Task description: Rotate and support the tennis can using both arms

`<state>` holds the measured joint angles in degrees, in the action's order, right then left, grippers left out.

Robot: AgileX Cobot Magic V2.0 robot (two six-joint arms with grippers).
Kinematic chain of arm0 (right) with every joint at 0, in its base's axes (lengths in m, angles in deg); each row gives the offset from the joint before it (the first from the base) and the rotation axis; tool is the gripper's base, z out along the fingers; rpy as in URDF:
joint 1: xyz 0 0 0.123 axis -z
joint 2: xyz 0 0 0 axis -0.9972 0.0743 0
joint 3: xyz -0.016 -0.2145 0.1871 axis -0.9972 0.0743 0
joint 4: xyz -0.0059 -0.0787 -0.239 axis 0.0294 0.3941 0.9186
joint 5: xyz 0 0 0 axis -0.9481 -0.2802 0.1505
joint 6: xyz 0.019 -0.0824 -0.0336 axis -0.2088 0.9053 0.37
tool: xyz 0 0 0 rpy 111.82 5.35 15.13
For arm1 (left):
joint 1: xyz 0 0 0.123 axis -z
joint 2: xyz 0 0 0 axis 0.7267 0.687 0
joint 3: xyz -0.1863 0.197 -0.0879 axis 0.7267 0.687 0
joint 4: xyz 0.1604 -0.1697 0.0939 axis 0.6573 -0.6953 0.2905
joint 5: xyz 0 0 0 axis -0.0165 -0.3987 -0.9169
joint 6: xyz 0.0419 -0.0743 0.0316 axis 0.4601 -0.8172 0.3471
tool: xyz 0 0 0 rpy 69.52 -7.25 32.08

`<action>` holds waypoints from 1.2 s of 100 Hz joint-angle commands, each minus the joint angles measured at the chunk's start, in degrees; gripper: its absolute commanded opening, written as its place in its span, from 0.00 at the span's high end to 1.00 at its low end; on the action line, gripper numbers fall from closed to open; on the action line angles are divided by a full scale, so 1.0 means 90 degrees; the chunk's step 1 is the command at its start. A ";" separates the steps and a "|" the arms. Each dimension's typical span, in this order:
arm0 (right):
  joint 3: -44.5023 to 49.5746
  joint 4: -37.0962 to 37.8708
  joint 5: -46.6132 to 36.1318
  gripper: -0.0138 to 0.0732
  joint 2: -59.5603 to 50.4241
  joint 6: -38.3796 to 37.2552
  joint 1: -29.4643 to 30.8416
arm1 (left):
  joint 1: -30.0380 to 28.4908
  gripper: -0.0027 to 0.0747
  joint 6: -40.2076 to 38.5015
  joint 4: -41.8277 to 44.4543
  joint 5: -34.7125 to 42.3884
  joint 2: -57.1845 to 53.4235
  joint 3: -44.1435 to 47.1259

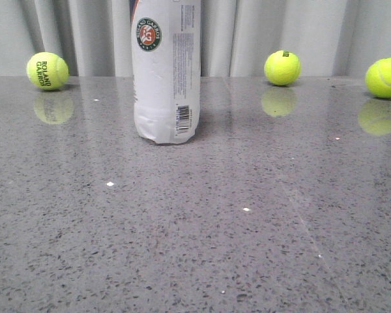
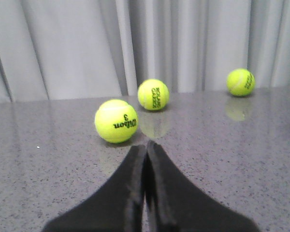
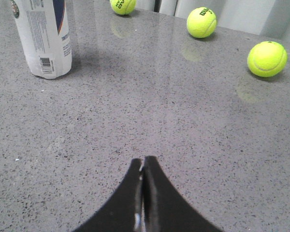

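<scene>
The tennis can (image 1: 165, 72) stands upright on the grey table, left of centre toward the back, its round emblem and barcode facing me; its top is cut off by the frame. It also shows in the right wrist view (image 3: 43, 38), far from that gripper. My right gripper (image 3: 142, 162) is shut and empty over bare table. My left gripper (image 2: 146, 145) is shut and empty, pointing at tennis balls; the can is out of its view. Neither gripper shows in the front view.
Three yellow-green tennis balls lie near the back curtain: one at the left (image 1: 47, 70), one right of the can (image 1: 282, 68), one at the far right (image 1: 386, 77). A Wilson ball (image 2: 116, 121) lies just ahead of my left gripper.
</scene>
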<state>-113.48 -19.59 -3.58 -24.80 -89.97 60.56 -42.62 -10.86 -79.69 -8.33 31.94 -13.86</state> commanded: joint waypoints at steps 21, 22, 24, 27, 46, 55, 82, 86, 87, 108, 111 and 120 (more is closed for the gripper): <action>-0.0152 0.0086 -0.0497 0.92 0.0070 0.0028 0.0034 | -0.0451 0.99 -0.0163 0.0014 -0.0913 -0.0920 0.0291; -0.0152 0.0086 -0.0497 0.92 0.0070 0.0028 0.0034 | -0.0464 0.99 -0.0222 0.0014 -0.0913 -0.0919 0.0291; -0.0152 0.0086 -0.0490 0.92 0.0070 0.0028 0.0034 | -0.0466 0.99 -0.0275 0.0014 -0.0955 -0.0919 0.0291; -0.0152 0.0086 -0.0490 0.92 0.0070 0.0028 0.0034 | -0.0478 0.99 -0.0297 0.0014 -0.1009 -0.0932 0.0291; -0.0152 0.0086 -0.0484 0.92 0.0076 0.0028 0.0034 | -0.0468 0.99 -0.0297 0.0026 -0.1140 -0.0932 0.0291; -0.0152 0.0086 -0.0484 0.92 0.0076 0.0028 0.0034 | -0.0439 0.99 -0.0297 0.0013 -0.1140 -0.0932 0.0291; -0.0152 0.0086 -0.0484 0.92 0.0076 0.0028 0.0034 | -0.0439 0.99 -0.0297 0.0013 -0.1140 -0.0932 0.0291; -0.0152 0.0086 -0.0484 0.92 0.0076 0.0028 0.0034 | -0.0439 0.99 -0.0297 0.0013 -0.1140 -0.0932 0.0291; -0.0152 0.0086 -0.0484 0.92 0.0076 0.0028 0.0034 | -0.0439 0.99 -0.0297 0.0013 -0.1140 -0.0932 0.0291; -0.0152 0.0086 -0.0484 0.92 0.0076 0.0028 0.0034 | -0.0439 0.99 -0.0297 0.0013 -0.1140 -0.0932 0.0291; -0.0152 0.0086 -0.0484 0.92 0.0076 0.0028 0.0034 | -0.0439 0.99 -0.0297 0.0013 -0.1140 -0.0932 0.0291; -0.0152 0.0086 -0.0484 0.92 0.0076 0.0028 0.0034 | -0.0439 0.99 -0.0297 0.0013 -0.1140 -0.0932 0.0291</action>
<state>-113.48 -19.59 -3.58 -24.80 -89.97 60.56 -46.91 -12.91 -79.36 -22.81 25.54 -13.86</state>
